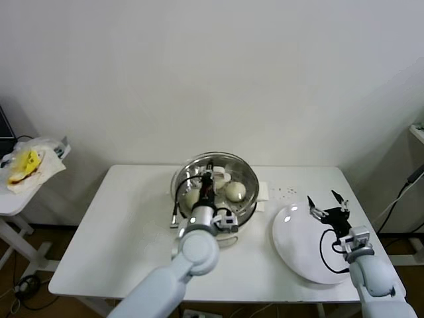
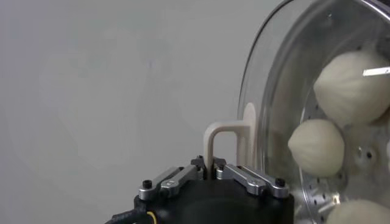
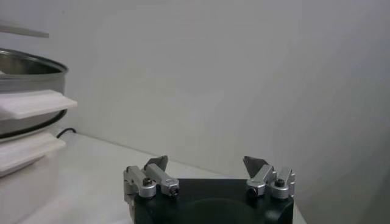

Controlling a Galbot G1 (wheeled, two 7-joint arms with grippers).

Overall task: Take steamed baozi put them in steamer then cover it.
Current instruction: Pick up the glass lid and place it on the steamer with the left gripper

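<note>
The steamer point(image 1: 246, 211), a shiny steel basket on a white pot base, stands at the middle of the table. Three cream-white baozi point(image 2: 315, 147) show inside it through the glass; two are plain in the head view point(image 1: 235, 191). My left gripper point(image 1: 207, 180) is shut on the white handle point(image 2: 222, 131) of the clear glass cover point(image 1: 245, 173) and holds it over the steamer. In the right wrist view the cover's rim point(image 3: 21, 30) hangs slightly above the steamer's rim point(image 3: 27, 66). My right gripper point(image 1: 328, 204) is open and empty above the white plate point(image 1: 298, 248).
The white plate lies at the table's right front and holds nothing. White side handles stick out at the right of the steamer. A black cable point(image 1: 176, 211) runs by the pot's left side. A side table with a bag point(image 1: 30, 165) stands far left.
</note>
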